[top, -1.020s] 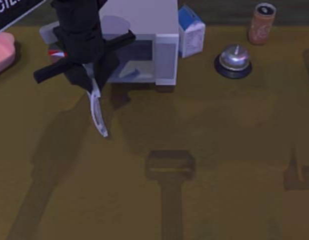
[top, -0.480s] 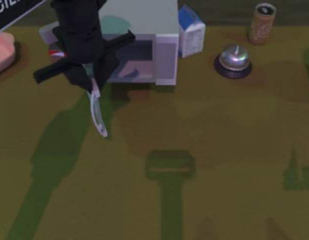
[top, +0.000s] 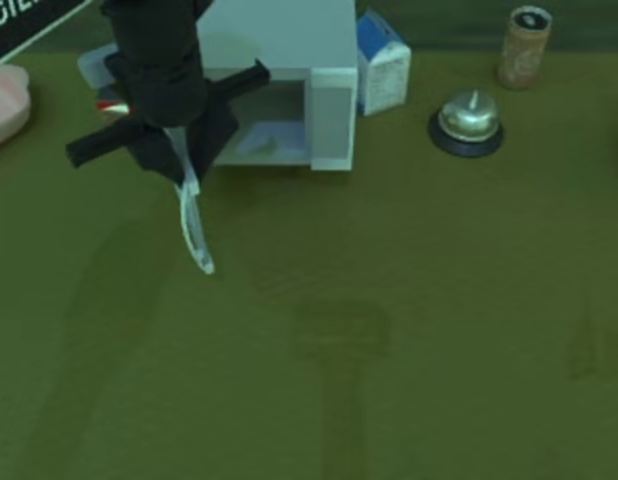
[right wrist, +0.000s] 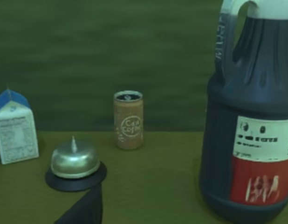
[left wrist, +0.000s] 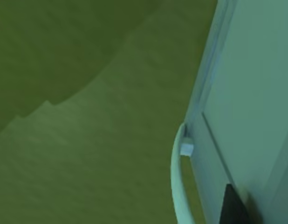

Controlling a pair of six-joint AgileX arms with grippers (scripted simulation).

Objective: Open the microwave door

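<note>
The white microwave (top: 279, 40) stands at the back of the table, left of centre. Its cavity (top: 264, 130) is exposed beside the grey control strip (top: 332, 120). The microwave door (top: 196, 225) stands swung out toward the table's front, seen edge-on in the top view. My left gripper (top: 181, 170) hangs over the door, open, not gripping its curved handle (left wrist: 177, 177). One dark fingertip (left wrist: 235, 207) lies against the door panel (left wrist: 246, 93). My right gripper (right wrist: 144, 219) is parked off to the right, open and holding nothing, outside the top view.
Right of the microwave are a blue-and-white milk carton (top: 381, 62), a service bell (top: 467, 120) and a coffee can (top: 524, 45). A large dark bottle (right wrist: 251, 121) stands close to my right gripper. A pink object (top: 7, 100) lies at the far left.
</note>
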